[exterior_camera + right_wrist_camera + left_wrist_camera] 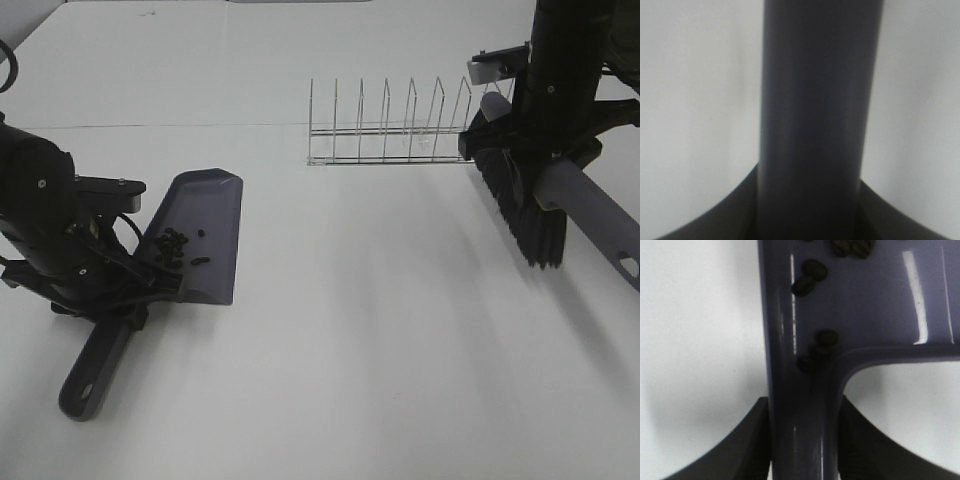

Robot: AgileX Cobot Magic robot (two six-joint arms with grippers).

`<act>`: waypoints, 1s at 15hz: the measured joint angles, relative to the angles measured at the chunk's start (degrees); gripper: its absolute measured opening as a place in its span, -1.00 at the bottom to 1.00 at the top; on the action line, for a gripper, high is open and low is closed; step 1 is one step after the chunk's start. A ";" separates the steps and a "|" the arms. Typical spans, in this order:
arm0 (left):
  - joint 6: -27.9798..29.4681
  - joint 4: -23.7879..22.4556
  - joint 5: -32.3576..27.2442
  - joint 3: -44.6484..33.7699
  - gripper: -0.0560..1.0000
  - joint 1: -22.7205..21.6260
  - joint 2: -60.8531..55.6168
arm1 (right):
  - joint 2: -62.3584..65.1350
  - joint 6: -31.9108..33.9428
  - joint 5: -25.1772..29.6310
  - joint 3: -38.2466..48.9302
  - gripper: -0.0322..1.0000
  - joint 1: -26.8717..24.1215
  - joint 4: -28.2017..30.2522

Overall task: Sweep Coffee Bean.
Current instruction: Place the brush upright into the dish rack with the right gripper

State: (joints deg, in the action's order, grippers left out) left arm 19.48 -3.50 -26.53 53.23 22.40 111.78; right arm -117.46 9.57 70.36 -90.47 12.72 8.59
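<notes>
The grey-purple dustpan lies on the white table at the left, with several dark coffee beans in its pan. My left gripper is shut on the dustpan's handle; in the left wrist view its fingers clamp the handle with beans close above. My right gripper is shut on the brush handle at the right, holding the dark bristles above the table. The right wrist view shows only the handle between the jaws.
A thin wire dish rack stands at the back centre, just left of the brush. A seam in the table runs across the back. The dustpan handle's end points toward the front left.
</notes>
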 joint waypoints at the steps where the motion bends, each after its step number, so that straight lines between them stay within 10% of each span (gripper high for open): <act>1: 0.00 0.00 0.00 0.00 -0.23 0.00 0.00 | 0.00 0.00 -0.11 1.26 -0.37 -0.23 -0.46; 15: 0.00 0.00 0.29 0.00 -0.23 0.00 0.00 | -8.19 0.11 -4.01 -11.75 -0.37 -0.17 -4.24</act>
State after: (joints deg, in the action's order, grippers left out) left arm 19.48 -3.50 -26.24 53.23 22.40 111.78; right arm -125.65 9.68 66.35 -102.22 12.55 4.35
